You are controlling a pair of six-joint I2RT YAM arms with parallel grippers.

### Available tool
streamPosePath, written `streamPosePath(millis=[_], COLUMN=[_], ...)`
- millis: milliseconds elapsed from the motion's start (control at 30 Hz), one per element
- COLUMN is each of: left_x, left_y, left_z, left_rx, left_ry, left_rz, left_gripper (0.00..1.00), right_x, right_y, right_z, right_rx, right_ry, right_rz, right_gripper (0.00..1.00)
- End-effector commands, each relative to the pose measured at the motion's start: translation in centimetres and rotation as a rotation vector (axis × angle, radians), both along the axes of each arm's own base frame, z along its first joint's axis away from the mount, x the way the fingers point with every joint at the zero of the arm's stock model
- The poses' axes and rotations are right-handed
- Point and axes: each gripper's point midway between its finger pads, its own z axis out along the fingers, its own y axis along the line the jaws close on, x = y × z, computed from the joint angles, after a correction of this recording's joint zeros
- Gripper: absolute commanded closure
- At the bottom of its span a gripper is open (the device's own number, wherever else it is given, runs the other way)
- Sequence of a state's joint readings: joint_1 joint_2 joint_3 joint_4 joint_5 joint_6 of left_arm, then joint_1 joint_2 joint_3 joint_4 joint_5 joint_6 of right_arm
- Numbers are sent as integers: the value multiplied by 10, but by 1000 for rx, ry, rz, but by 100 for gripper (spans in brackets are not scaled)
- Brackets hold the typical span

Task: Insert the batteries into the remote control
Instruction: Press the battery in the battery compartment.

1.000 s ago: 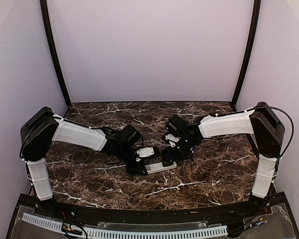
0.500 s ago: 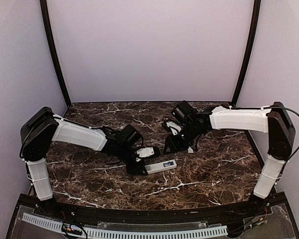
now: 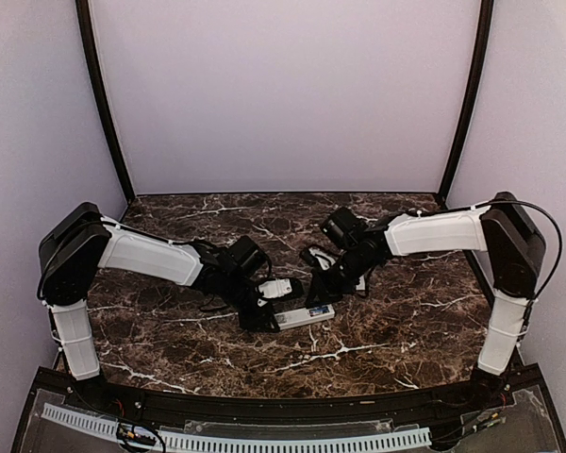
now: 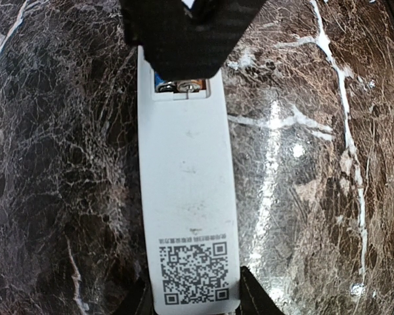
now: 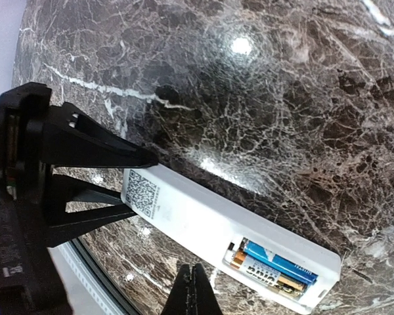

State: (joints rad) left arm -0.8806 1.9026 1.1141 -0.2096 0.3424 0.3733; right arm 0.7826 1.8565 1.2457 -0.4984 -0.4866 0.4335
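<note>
The white remote control [image 3: 300,318] lies back-up on the marble, its QR-code end held between my left gripper's [image 3: 262,317] fingers. In the left wrist view the remote control [image 4: 187,197] runs up from my left gripper [image 4: 194,303] to its open recess. Two batteries [image 5: 276,266], blue with gold ends, lie side by side in that recess of the remote control [image 5: 203,220]. My right gripper [image 5: 192,289] is shut on nothing and hovers just beside the remote's near long edge. In the top view my right gripper [image 3: 317,300] hangs over the remote's right end.
The dark marble table [image 3: 387,330] is boxed in by pale purple walls [image 3: 283,94] and black corner posts [image 3: 464,104]. A white slotted strip [image 3: 264,439] runs along the front edge. The left gripper [image 5: 65,177] fills the left of the right wrist view.
My right gripper has gone from open to shut. It pulled away to the back right, then came back down over the remote's right end. The left arm and remote stayed still.
</note>
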Motion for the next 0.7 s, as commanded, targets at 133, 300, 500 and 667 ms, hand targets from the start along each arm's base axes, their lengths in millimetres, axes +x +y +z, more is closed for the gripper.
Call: streamPosePath(millis=[133,300,500,667], left_x=[-17,-16,-17,-17], left_y=[17,17,17,17], left_z=[-29,-29,-29,-29], left_rx=[107,107,107,107], left_ry=[73,73,74,74], left_rz=[-5,-3,-3,-4], left_gripper=[70,70,70,70], right_x=[0,2,6,2], right_y=[-22,-41,-60,-64], right_z=[-40,-60,-78,-78], right_rx=[-67,-104,-178,-186], right_ry=[74,96,100,94], right_rz=[-56,-95,-129,-114], right_gripper=[100,100,100,100])
